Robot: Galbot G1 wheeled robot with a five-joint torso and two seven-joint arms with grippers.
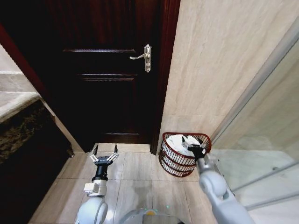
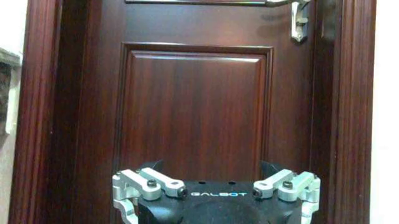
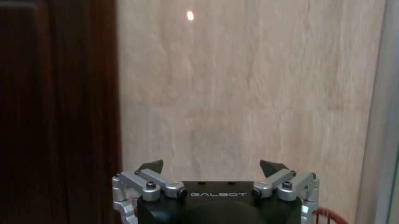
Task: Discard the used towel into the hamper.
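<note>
I'm looking down at a beige tiled floor (image 1: 135,177) in a small bathroom, with a dark wooden door (image 1: 107,70) straight ahead carrying a silver lever handle (image 1: 144,57). Beige stone-look wall (image 1: 210,60) runs off to my right, and a glass shower panel (image 1: 266,154) closes that side. On my left there's a dark speckled counter edge (image 1: 18,130). The hamper (image 1: 174,161) sits on the floor in the corner beside the door frame, and the white towel (image 1: 176,141) lies inside it. My right claw (image 1: 192,141) hangs over the hamper's mouth, fingers spread, gripping nothing. My left claw (image 1: 104,154) hovers low above the tiles facing the door, also spread wide and free. Both wrist views read "GALBOT" (image 2: 218,194) on the claw body.
</note>
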